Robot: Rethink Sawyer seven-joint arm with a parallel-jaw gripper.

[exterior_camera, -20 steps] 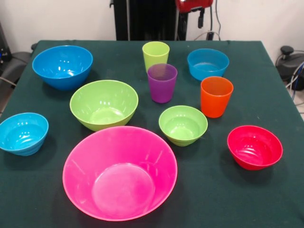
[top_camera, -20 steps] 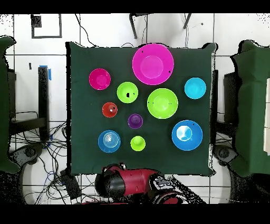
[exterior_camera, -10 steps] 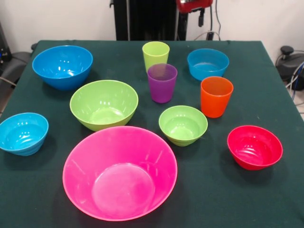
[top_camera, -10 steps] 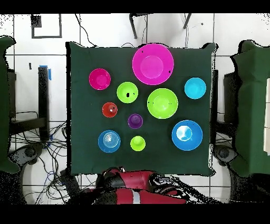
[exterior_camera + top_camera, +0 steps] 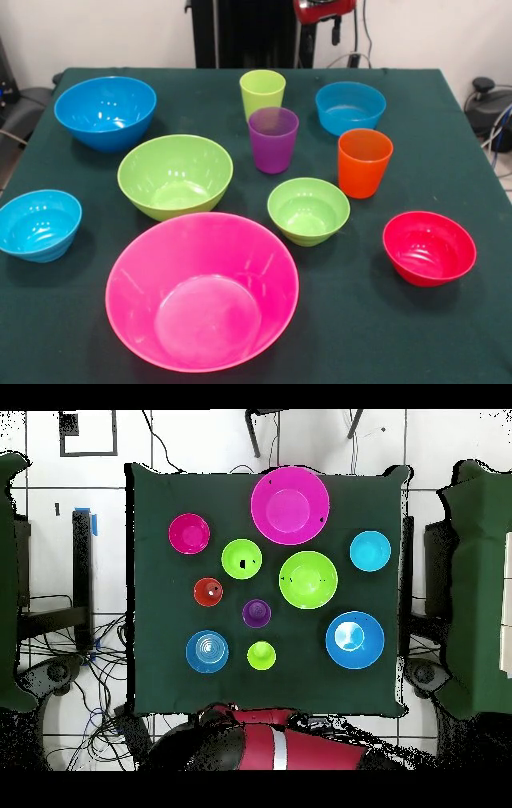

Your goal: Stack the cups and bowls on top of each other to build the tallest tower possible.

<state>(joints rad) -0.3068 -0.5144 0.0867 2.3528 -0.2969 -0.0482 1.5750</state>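
The robot's arm (image 5: 270,749) is glossy red with black sections and a pale band across its casing. Beyond the green table (image 5: 416,336), a red housing (image 5: 324,8) shows above a black piece.

Dark green tabletop (image 5: 448,120). Bowls: pink (image 5: 202,291), red (image 5: 429,248), large blue (image 5: 105,112), large green (image 5: 175,176). Cups: lime (image 5: 262,94), purple (image 5: 273,140), orange (image 5: 365,162)

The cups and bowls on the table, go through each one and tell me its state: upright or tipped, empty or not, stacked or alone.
Lime green cup: upright, empty, alone.
Purple cup: upright, empty, alone.
Orange cup: upright, empty, alone.
Huge pink bowl: upright, empty, nothing nested.
Large green bowl: upright, empty.
Large blue bowl: upright, empty.
Small green bowl: upright, empty.
Two small light-blue bowls: upright, empty.
Small red bowl: upright, empty.
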